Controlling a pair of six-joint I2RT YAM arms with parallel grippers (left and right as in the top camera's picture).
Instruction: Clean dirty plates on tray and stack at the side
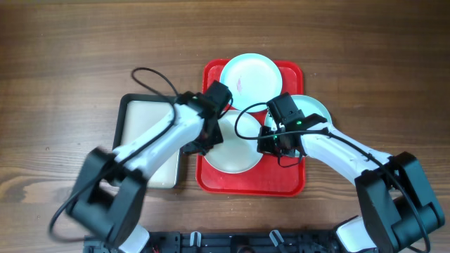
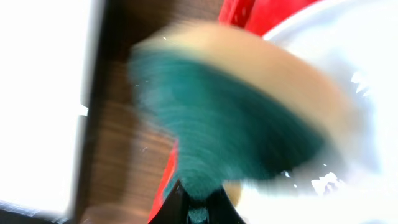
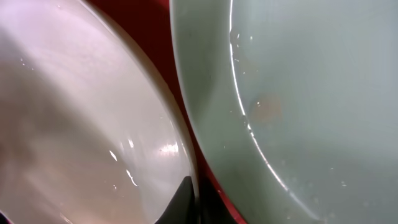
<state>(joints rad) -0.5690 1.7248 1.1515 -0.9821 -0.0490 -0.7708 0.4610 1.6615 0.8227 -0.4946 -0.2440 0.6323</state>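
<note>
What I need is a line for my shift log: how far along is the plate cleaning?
Done: nothing; no stack stands at the side. In hand: on the red tray, the left gripper holds a sponge at the near plate, the right gripper beside it. Left: the far plate shows a red smear, the right plate, overhanging the tray's edge, a faint spot; then stacking all three.

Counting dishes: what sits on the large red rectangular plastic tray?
Three round plates: far plate with a red smear, near plate, right plate overhanging the tray edge. Left arm and right arm cover parts of the last two.
</note>
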